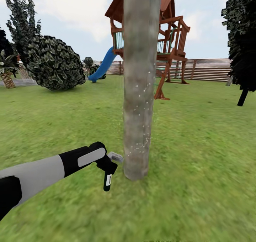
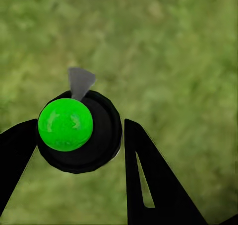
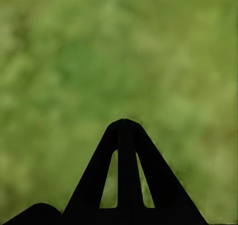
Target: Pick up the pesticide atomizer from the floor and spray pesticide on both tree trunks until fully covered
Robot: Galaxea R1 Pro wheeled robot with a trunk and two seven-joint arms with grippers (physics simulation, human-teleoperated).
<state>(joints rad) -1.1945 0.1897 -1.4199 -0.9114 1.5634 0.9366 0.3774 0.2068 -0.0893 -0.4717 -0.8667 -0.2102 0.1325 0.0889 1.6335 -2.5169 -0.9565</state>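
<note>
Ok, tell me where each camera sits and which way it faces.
Head view: on the head, looking forward and down at a speckled trunk on the lawn; the left arm shows, holding the atomizer by the trunk's base.
Left wrist view: near the left gripper, looking down at grass; black fingers flank the atomizer's green-topped end.
Right wrist view: near the right gripper, facing grass, fingers together.
Shared: head and left wrist views show the atomizer.
</note>
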